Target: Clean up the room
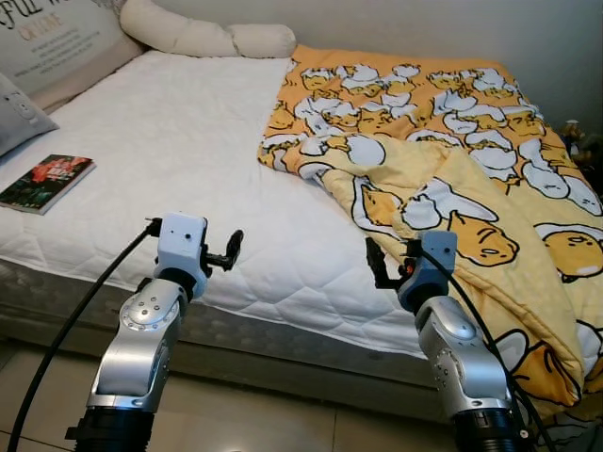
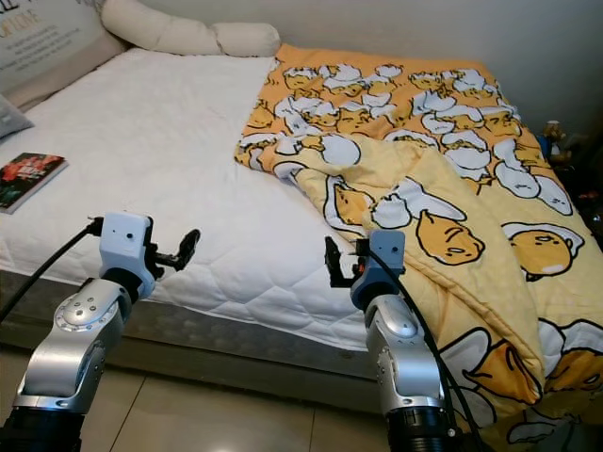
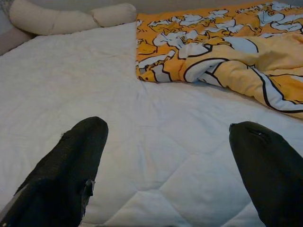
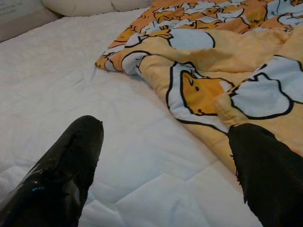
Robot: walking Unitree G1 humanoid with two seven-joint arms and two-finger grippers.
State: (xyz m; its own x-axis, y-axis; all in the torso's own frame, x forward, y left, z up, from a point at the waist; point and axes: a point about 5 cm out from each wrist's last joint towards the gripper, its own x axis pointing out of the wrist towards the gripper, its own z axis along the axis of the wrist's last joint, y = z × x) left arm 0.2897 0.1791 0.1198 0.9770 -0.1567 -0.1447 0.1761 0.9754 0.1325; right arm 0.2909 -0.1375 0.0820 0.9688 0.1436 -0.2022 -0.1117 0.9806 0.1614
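Observation:
A yellow quilt [image 1: 443, 141] printed with white and orange cartoon figures lies rumpled over the right half of the white mattress [image 1: 179, 141], and its near edge hangs over the bed's front side. My left gripper [image 1: 229, 252] is open above the mattress's front edge, left of the quilt. My right gripper [image 1: 377, 264] is open too, just in front of the quilt's folded near corner [image 4: 222, 94]. Neither gripper touches anything. The wrist views show each pair of black fingers [image 3: 71, 170] spread wide, the left pair over bare mattress, the right pair over mattress and the quilt's edge.
A book [image 1: 45, 182] with a dark cover lies near the mattress's left front edge. Pillows [image 1: 203, 36] and a printed cushion [image 1: 52, 42] line the head of the bed. Tiled floor [image 1: 245, 419] runs along the bed's front below my arms.

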